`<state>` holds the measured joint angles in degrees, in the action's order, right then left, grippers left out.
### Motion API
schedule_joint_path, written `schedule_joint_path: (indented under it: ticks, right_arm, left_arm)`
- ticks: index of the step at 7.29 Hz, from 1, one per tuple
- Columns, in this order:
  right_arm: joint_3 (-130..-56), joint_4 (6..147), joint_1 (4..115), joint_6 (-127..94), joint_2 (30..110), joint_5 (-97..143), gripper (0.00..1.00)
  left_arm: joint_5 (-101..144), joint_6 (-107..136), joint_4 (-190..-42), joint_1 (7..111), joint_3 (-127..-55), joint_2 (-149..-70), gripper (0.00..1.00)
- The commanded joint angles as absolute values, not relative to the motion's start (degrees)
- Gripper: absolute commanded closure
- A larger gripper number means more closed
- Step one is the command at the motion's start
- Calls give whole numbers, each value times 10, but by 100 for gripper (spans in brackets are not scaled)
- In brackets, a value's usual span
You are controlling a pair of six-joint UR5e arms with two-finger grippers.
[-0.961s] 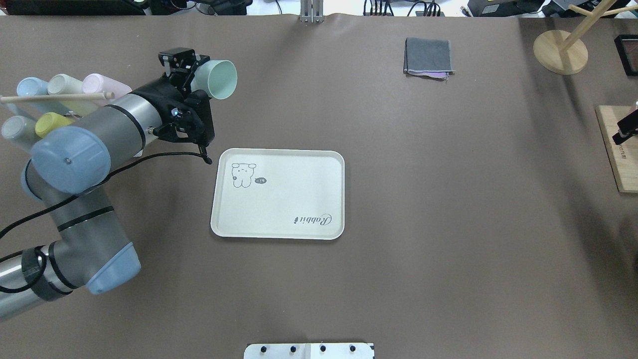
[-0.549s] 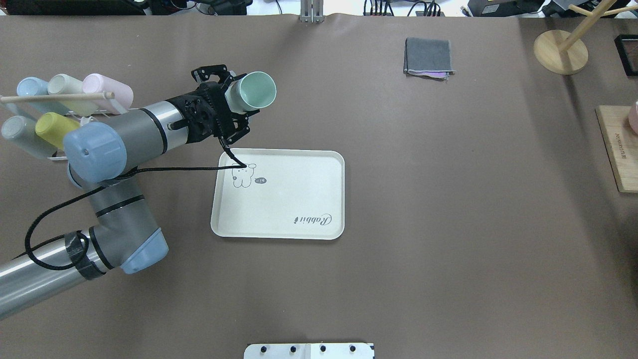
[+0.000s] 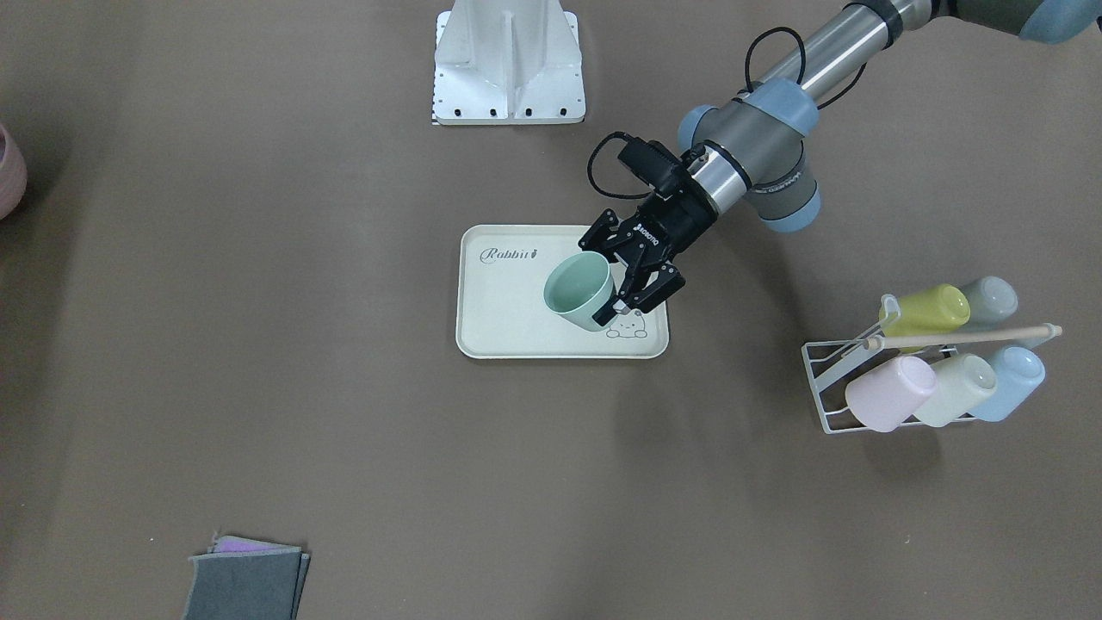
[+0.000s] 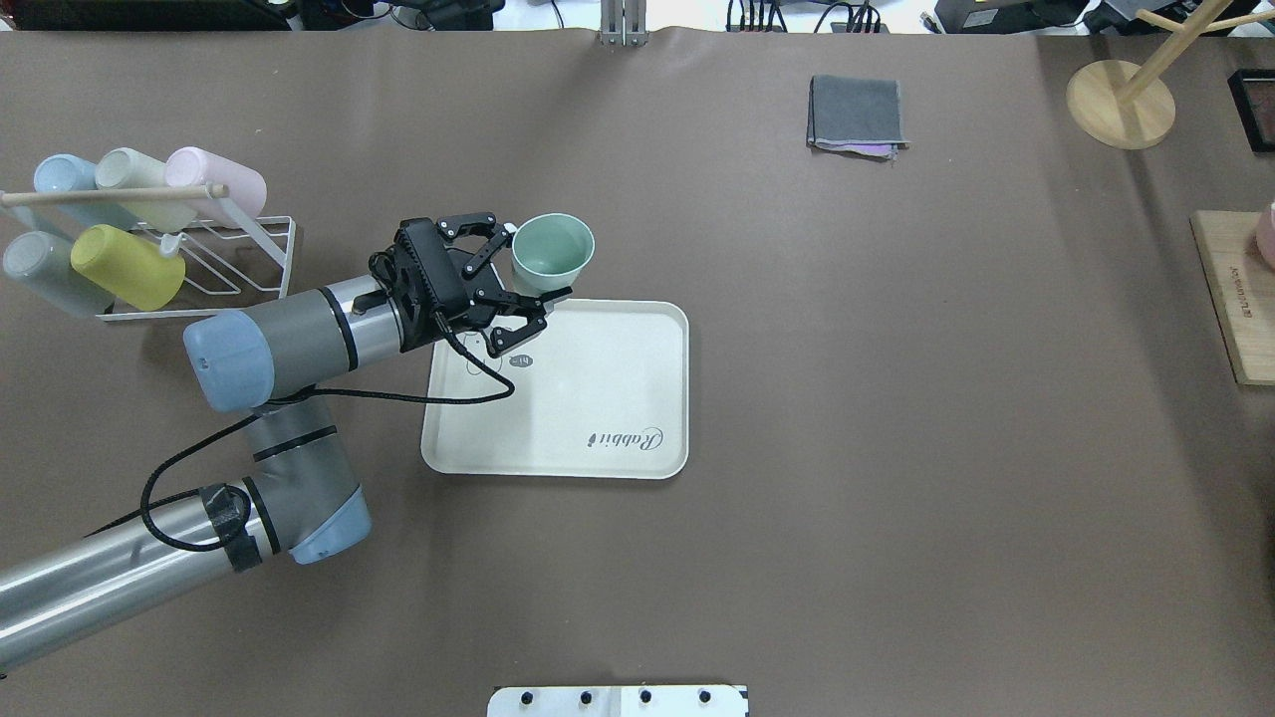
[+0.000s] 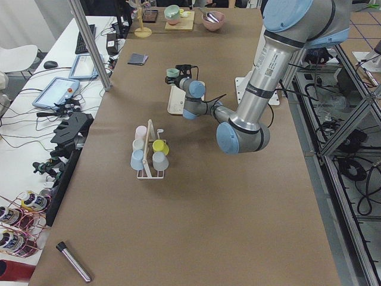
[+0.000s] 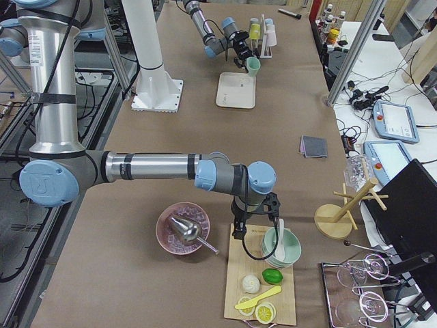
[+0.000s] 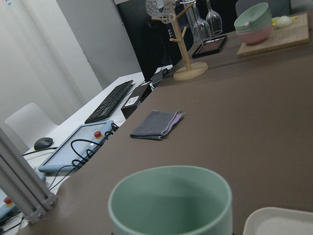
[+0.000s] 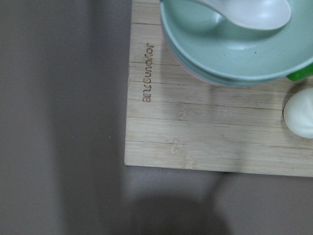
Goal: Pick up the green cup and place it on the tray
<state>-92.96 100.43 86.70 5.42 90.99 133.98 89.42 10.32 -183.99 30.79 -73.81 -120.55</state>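
Observation:
The green cup [image 4: 551, 251] is a plain mint tumbler, mouth up, held in the air over the far left corner of the tray [image 4: 598, 388]. My left gripper [image 4: 535, 265] is shut on its side wall. The front-facing view shows the cup [image 3: 579, 291] in the left gripper [image 3: 616, 280] above the cream "Rabbit" tray [image 3: 508, 331], near the bunny drawing. The left wrist view shows the cup's rim [image 7: 171, 198] and a tray corner [image 7: 281, 221]. My right gripper [image 6: 239, 229] hangs over a wooden board far right; it is open.
A wire rack [image 4: 264, 249] with several pastel cups, among them a yellow-green one [image 4: 125, 267], stands to the left of the arm. A grey folded cloth [image 4: 857, 112] lies at the far right. A wooden stand [image 4: 1106, 105] and wooden board [image 4: 1235, 299] are at the right edge.
My left arm has carried the green cup right and nearer, from beside the rack to over the tray's corner. The cup has turned from lying sideways to mouth up.

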Motion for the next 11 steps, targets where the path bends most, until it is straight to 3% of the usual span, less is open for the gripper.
schedule_joint_path:
  ticks: [1, 5, 11]
  right_arm:
    - [-929, 998, 867, 55, 918, 1340, 0]
    - [-936, 995, 868, 57, 936, 1341, 0]
    - [-942, 995, 871, 48, 942, 1340, 0]
  left_arm:
    - [908, 186, -1896, 288, -694, -1211, 67]
    - [927, 327, -1899, 277, -673, -1214, 67]
    - [922, 244, -1899, 265, -627, -1235, 65]
